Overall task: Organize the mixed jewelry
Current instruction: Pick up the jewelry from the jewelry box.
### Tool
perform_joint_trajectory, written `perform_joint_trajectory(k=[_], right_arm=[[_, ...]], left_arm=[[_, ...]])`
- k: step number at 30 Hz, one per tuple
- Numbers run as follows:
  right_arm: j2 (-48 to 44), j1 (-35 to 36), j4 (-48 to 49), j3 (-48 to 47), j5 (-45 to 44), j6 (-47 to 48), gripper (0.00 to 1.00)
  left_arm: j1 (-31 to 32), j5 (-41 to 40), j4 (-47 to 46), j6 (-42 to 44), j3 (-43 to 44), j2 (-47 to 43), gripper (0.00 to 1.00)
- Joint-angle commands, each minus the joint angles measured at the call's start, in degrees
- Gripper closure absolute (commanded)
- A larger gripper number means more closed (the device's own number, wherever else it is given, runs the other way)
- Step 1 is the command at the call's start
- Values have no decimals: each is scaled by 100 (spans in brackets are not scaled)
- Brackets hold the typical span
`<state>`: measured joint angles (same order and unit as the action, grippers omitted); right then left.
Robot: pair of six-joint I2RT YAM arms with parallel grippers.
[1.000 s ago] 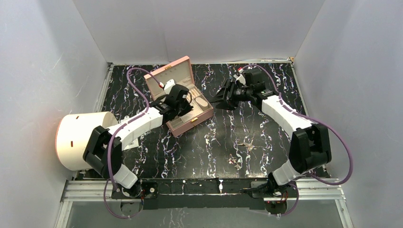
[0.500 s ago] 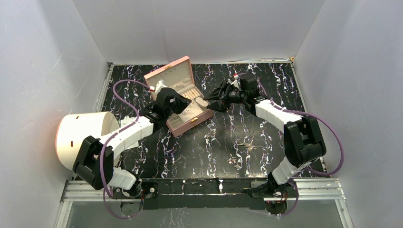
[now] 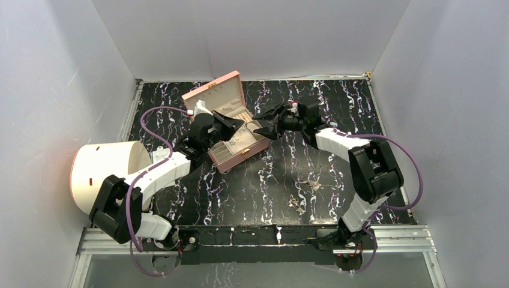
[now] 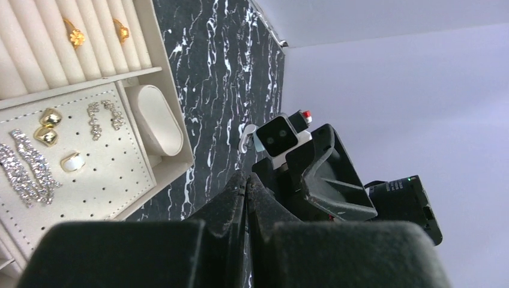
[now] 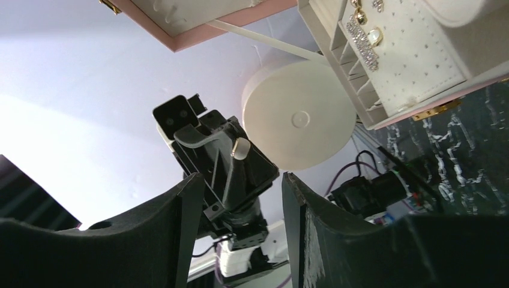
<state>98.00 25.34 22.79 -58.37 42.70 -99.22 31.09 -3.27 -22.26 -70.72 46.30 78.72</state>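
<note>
The pink box [image 3: 211, 91] stands open at the back, its cream tray [image 4: 108, 174] holding gold rings [image 4: 75, 38], gold studs [image 4: 48, 117] and silvery chains [image 4: 27, 169]. Loose mixed jewelry [image 3: 312, 183] lies on the table nearer me, with another small clump [image 3: 296, 205] in front of it. My left gripper [image 3: 237, 122] hovers over the box's right end, shut, its fingertips [image 4: 246, 180] pressed together; a small pale oval piece [image 5: 240, 148] sits pinched at their tip. My right gripper [image 3: 262, 125] faces it from the right, open and empty, its fingers [image 5: 192, 192] framing the left gripper.
A large white cylinder [image 3: 105, 177] lies on its side at the left. The black marbled table [image 3: 360, 108] has white walls on three sides. The arm bases sit on a rail [image 3: 258, 235] along the near edge.
My right gripper has swung left to the box's right corner, close to the left gripper. My left gripper has lifted off the tray and turned toward it, still shut.
</note>
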Motion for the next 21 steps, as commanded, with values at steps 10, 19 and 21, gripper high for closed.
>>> perform_joint_trajectory(k=[10, 19, 21], right_arm=[[9, 189, 560, -242, -241, -1247, 43], [128, 250, 483, -389, -268, -1345, 45], [154, 263, 448, -412, -285, -1354, 46]], left_arm=[[-49, 219, -741, 108, -161, -239, 100], [-51, 296, -947, 163, -262, -225, 100], [-51, 300, -982, 161, -280, -220, 100]])
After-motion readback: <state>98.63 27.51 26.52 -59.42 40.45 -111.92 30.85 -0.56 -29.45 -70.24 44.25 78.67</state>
